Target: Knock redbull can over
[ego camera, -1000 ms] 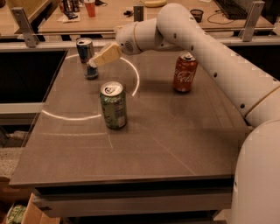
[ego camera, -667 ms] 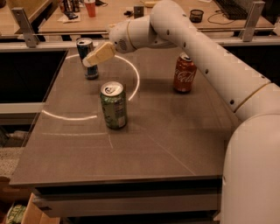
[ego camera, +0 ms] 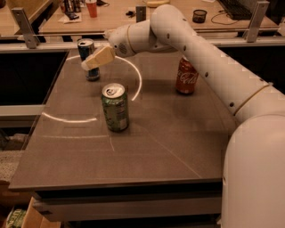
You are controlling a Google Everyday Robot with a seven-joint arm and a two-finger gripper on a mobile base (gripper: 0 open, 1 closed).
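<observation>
The redbull can is a slim blue-and-silver can. It stands upright near the far left corner of the grey table. My gripper is at the end of the white arm that reaches in from the right. Its tan fingers lie across the front of the can's middle, touching it or just in front of it. The can's lower part shows below the fingers.
A wider green can stands upright in the middle left of the table. A red Coca-Cola can stands at the back right, partly behind my arm. A wooden desk with cups and clutter lies beyond the far edge.
My gripper has moved left, from beside the can's right side to directly in front of it. The can is still upright in the same place.
</observation>
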